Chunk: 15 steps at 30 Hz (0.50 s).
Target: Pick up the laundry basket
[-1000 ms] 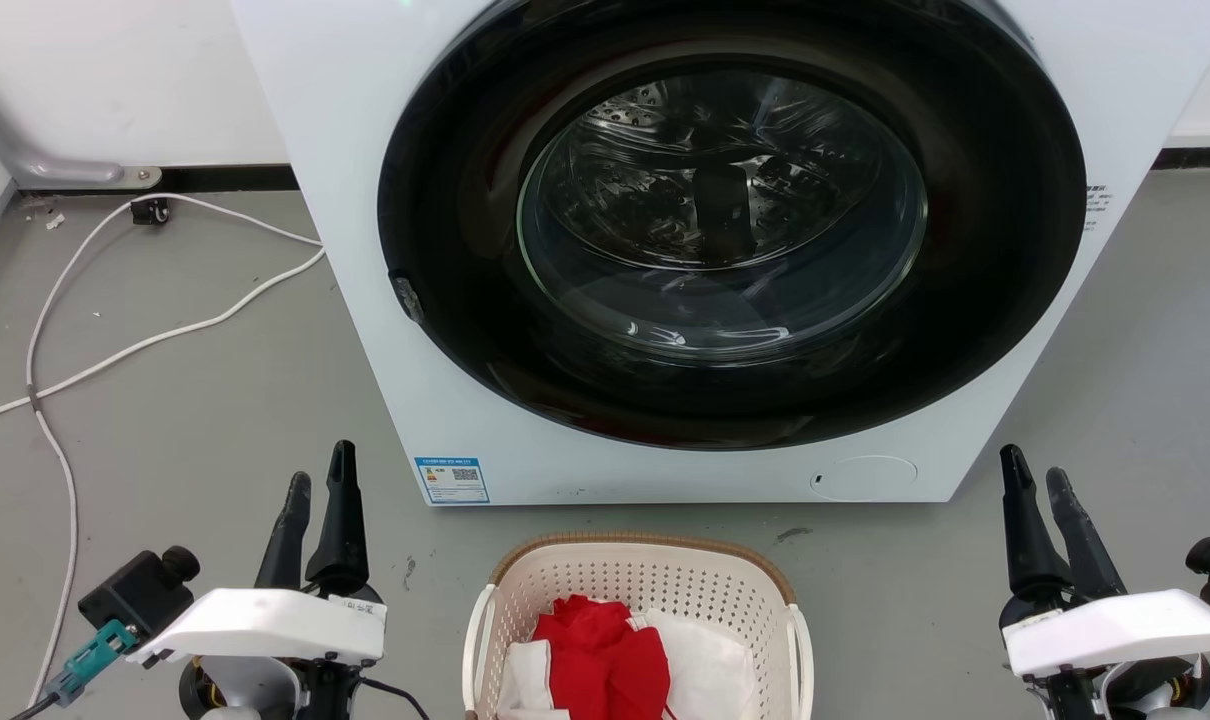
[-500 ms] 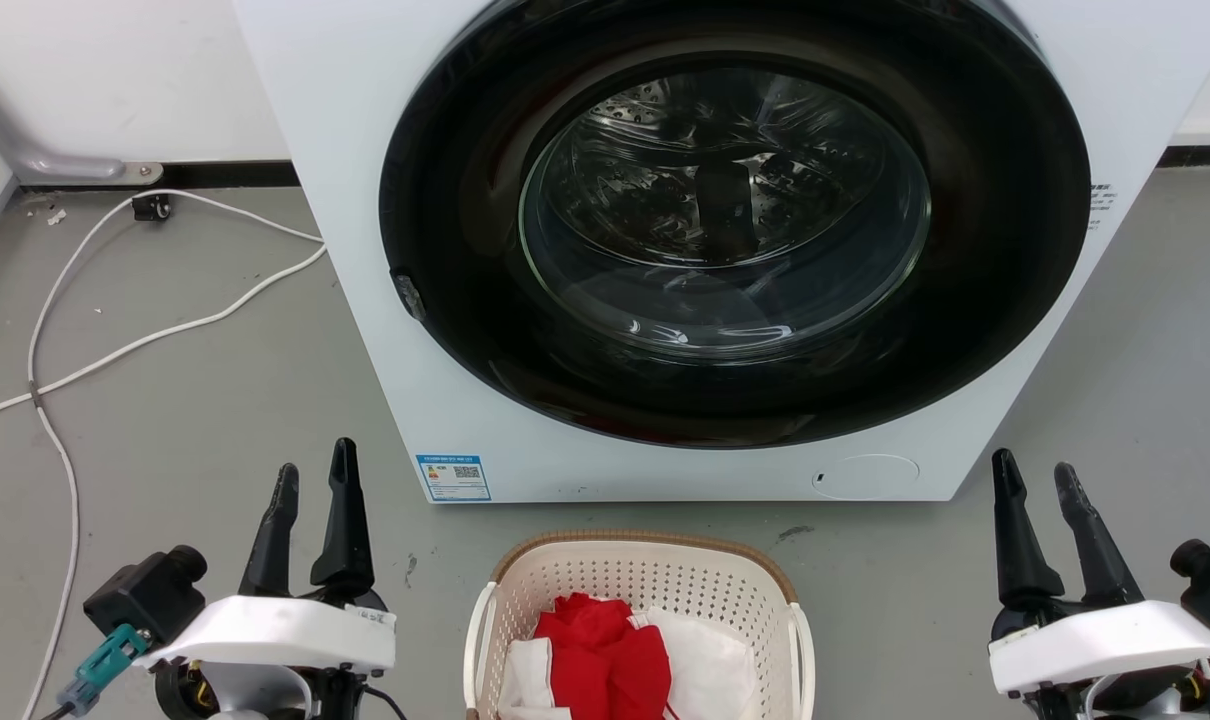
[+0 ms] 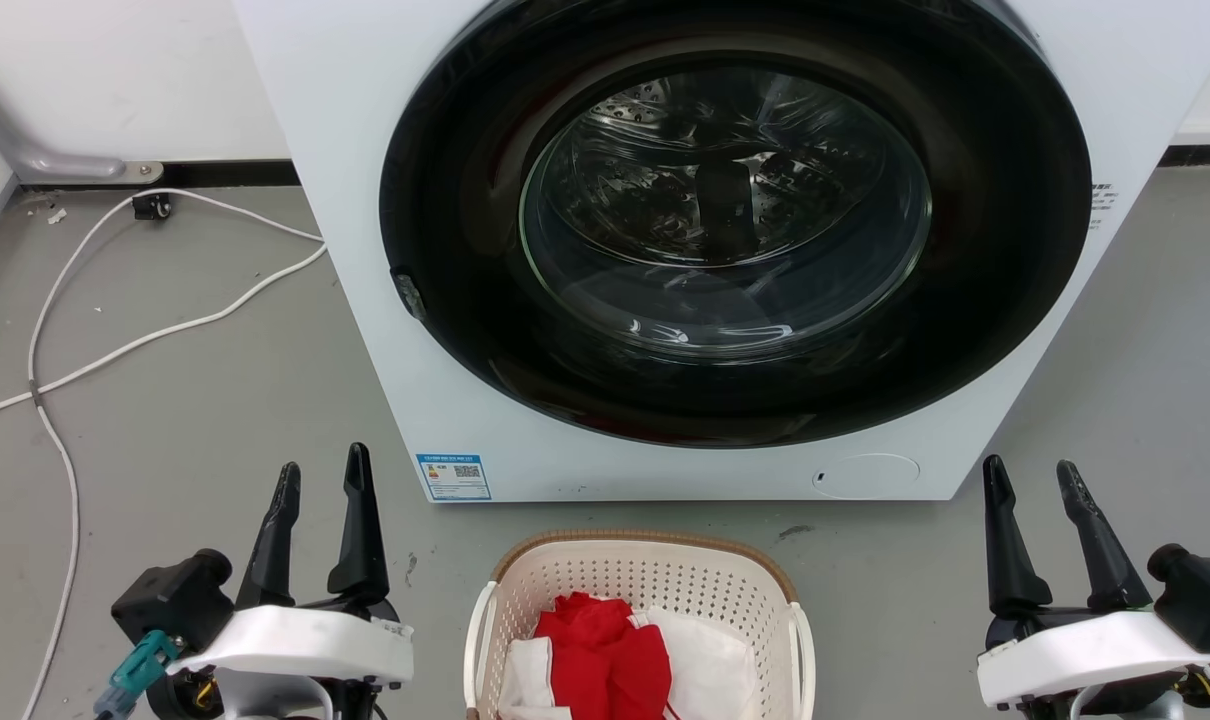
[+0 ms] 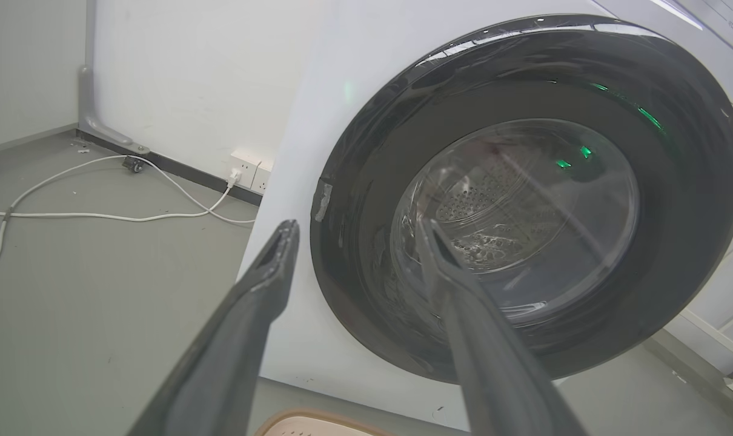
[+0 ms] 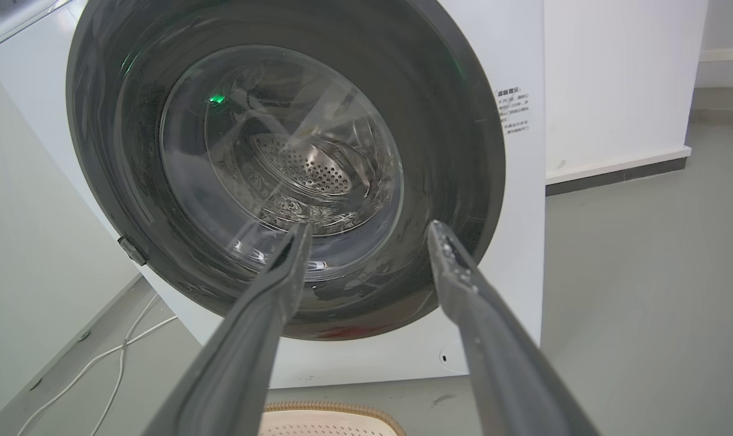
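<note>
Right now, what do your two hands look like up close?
My left hand and right hand each have two long, dark, pointed fingers, like skinny beaks. Each hand grows out of a smooth white wrist shell. Beside each shell is a small black block, and a teal plug sticks out by the left one.

Room at the sides, blocked ahead
Bare floor (image 3: pixel 435 610) lay between each claw and the laundry basket (image 3: pixel 645 541); the washing machine (image 3: pixel 365 200) walled off the space beyond the left gripper (image 3: pixel 322 460) and right gripper (image 3: pixel 1029 465); a cable (image 3: pixel 165 335) trailed outside the left.
</note>
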Motion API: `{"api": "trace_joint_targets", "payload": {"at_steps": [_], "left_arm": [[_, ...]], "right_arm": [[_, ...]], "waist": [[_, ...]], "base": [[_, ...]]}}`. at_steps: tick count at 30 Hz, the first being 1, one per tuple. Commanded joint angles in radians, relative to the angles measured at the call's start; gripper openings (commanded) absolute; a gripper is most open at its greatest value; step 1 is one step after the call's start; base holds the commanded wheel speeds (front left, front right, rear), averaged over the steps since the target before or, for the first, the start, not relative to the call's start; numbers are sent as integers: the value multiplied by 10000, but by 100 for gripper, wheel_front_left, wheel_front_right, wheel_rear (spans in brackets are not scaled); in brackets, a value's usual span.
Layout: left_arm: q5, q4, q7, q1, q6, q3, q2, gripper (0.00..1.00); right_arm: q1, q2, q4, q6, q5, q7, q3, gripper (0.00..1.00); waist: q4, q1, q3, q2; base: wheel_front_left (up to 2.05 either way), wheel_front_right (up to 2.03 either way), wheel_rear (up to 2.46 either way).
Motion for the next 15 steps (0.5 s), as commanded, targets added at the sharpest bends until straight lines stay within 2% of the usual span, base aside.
{"api": "trace_joint_targets", "payload": {"at_steps": [1, 15], "left_arm": [[353, -143, -108, 26, 19, -43, 33, 100], [1473, -376, -407, 120, -158, -125, 36, 100]], "right_arm": [[51, -54, -169, 0, -389, -118, 32, 100], [154, -59, -355, 0, -1675, -420, 101, 100]], "waist": [[4, 0, 7, 0], [24, 0, 60, 0]], "base": [[0, 0, 0], [0, 0, 0]]}}
